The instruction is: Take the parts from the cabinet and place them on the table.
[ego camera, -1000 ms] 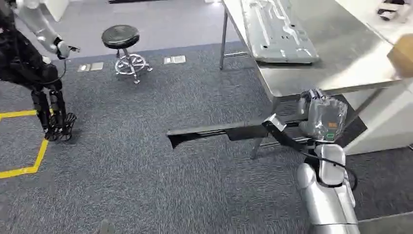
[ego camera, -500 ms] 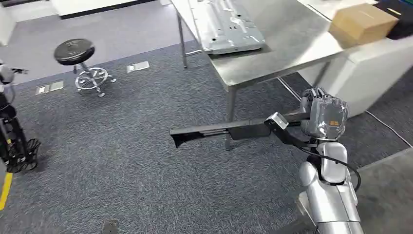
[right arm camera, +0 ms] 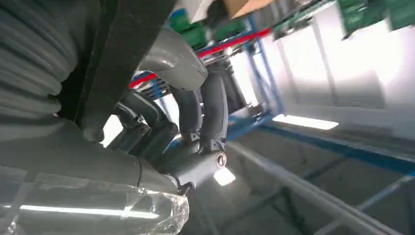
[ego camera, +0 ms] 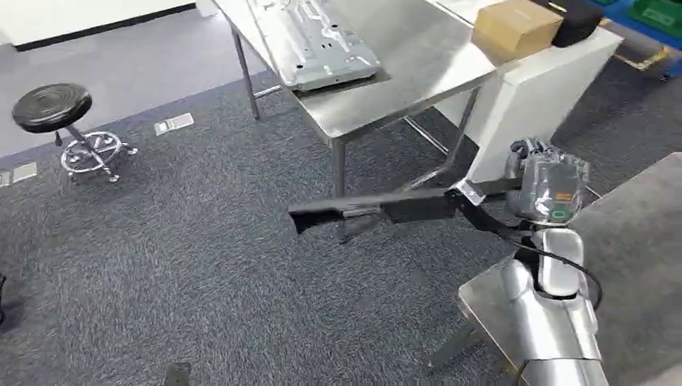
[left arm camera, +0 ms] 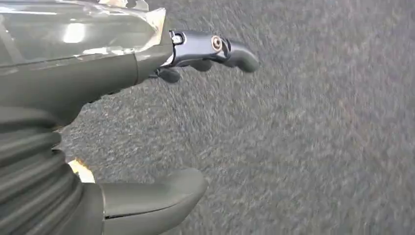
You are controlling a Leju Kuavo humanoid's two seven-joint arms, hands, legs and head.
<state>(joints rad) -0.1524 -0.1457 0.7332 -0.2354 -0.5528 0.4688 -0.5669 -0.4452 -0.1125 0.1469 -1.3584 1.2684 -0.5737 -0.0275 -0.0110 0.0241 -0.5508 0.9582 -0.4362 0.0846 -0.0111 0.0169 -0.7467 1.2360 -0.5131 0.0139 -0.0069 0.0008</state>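
One long black part (ego camera: 378,211) is carried level in the head view, reaching from about the picture's centre toward 3 o'clock, where the right robot hand (ego camera: 544,189) has its fingers wrapped around the near end. In the right wrist view the same dark bar (right arm camera: 122,54) passes under the thick grey thumb (right arm camera: 173,61), with the darker fingers (right arm camera: 205,112) curled round it. Up at 12 o'clock stands the steel counter (ego camera: 426,68), with a pale grey metal panel (ego camera: 318,40) lying flat on it. The black part hangs in front of the counter's near leg, not touching the top. A brown cardboard box (ego camera: 515,24) sits on a white cabinet (ego camera: 535,96) at 1 o'clock. A black round stool (ego camera: 64,121) stands at 10 o'clock on the grey carpet (ego camera: 177,273). The left robot hand (left arm camera: 122,122) hangs over the carpet holding nothing, thumb and fingers apart.
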